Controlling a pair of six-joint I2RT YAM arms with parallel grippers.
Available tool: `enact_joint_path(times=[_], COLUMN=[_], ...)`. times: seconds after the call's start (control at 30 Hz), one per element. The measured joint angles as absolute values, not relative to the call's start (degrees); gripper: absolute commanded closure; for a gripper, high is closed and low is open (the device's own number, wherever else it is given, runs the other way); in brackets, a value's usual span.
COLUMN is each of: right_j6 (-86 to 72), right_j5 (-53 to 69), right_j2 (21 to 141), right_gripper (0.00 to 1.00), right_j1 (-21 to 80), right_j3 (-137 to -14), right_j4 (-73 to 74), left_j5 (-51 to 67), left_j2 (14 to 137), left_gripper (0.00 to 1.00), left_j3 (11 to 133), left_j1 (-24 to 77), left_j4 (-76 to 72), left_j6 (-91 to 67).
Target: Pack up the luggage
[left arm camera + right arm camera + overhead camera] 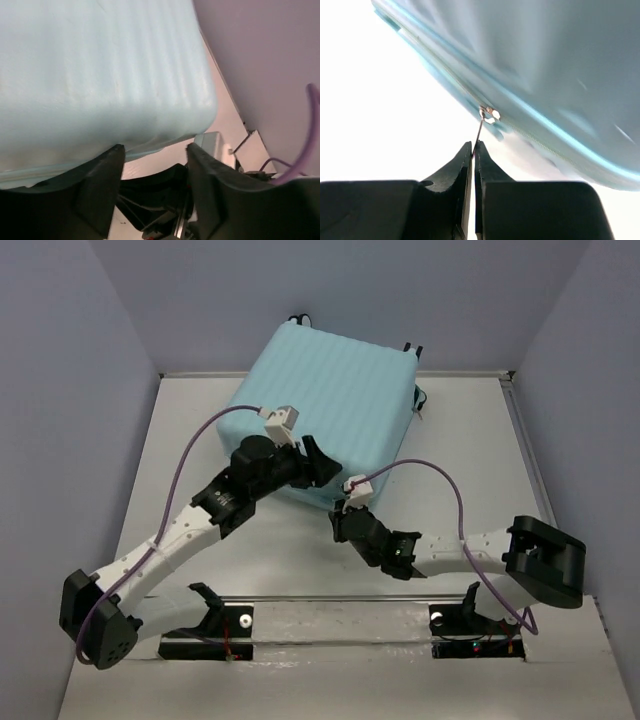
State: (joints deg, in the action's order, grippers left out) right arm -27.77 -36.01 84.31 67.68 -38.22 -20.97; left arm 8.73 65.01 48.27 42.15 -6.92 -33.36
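We are pinching the zipper pull (479, 131) between the right gripper's (473, 148) closed tips, with the luggage (545, 60) lying just beyond them. Our left gripper (155, 172) is standing open, the shell's edge just past its fingers (102, 185). We are risking the thin pull slipping free if we tug off the zipper's line, since nothing is bracing the case.

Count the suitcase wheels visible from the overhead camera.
2 for sure: one wheel at the far-left corner of the luggage, another at its far-right corner. A dark bit on the right edge might be a third; the rest are hidden.
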Motion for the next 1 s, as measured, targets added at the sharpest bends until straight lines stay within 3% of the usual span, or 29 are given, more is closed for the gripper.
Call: enact_joint_path(times=[0.17, 0.2, 0.23, 0.27, 0.3, 0.37, 0.4, 0.43, 0.47, 0.5, 0.53, 0.63, 0.73, 0.9, 1.0], right_j6=[-30.15, -31.09, -31.86, -32.99, -33.93, -35.99, -36.95, -37.26, -37.80, -38.57, -39.64, -40.23, -38.33, -33.63, -31.18], right_j5=[-30.55, -29.28, -28.64, -27.73, -26.72, -24.08, -22.98, -22.79, -22.65, -23.51, -25.15, -27.20, -26.76, -16.97, -10.44], right_j2=[75.16, 70.32, 65.98, 61.12, 57.30, 47.51, 44.53, 42.89, 41.17, 39.97, 39.40, 40.21, 43.59, 51.03, 60.40], right_gripper=[0.92, 0.84, 0.68, 0.46, 0.03, 0.00, 0.04, 0.15, 0.35, 0.78, 0.91, 0.93, 0.93, 0.93, 0.93], right_j1=[67.59, 67.66, 67.66, 67.68, 67.81, 69.12, 69.67, 69.97, 70.00, 69.93, 69.71, 65.73, 50.72, 23.24, 16.88], right_j3=[-30.04, -27.59, -25.98, -24.27, -23.33, -21.76, -21.91, -22.13, -22.96, -24.25, -25.67, -28.45, -31.29, -31.90, -35.83], right_j4=[-23.46, -22.61, -21.56, -19.99, -18.02, -10.61, -6.94, -4.10, 0.10, 4.91, 9.15, 15.14, 16.62, 11.03, 8.49], left_j5=[7.84, 7.22, 7.01, 6.79, 6.74, 6.92, 6.87, 6.81, 6.87, 7.33, 7.75, 10.63, 12.19, 15.25, 17.76], left_j2=[61.25, 61.41, 61.43, 61.41, 61.36, 61.69, 62.15, 62.74, 63.72, 65.28, 66.96, 74.17, 81.45, 91.07, 97.19], left_gripper=[0.09, 0.08, 0.07, 0.06, 0.05, 0.04, 0.04, 0.04, 0.05, 0.05, 0.07, 0.08, 0.08, 0.10, 0.12], left_j3=[61.87, 64.77, 66.63, 68.40, 69.65, 71.05, 71.77, 72.16, 72.51, 72.75, 72.86, 72.75, 72.55, 72.60, 72.84], left_j1=[30.39, 27.38, 24.51, 21.93, 19.75, 17.50, 16.01, 15.18, 13.96, 11.55, 9.13, -0.40, -5.87, -7.68, -7.29], left_j4=[-1.21, -0.99, -0.89, -0.32, 0.12, 1.67, 3.11, 3.79, 4.43, 4.69, 4.62, 4.23, 3.99, 3.05, 1.28], left_j6=[-30.65, -30.06, -29.65, -29.17, -28.56, -27.64, -26.83, -26.35, -25.93, -25.58, -25.52, -27.09, -28.84, -31.22, -32.84])
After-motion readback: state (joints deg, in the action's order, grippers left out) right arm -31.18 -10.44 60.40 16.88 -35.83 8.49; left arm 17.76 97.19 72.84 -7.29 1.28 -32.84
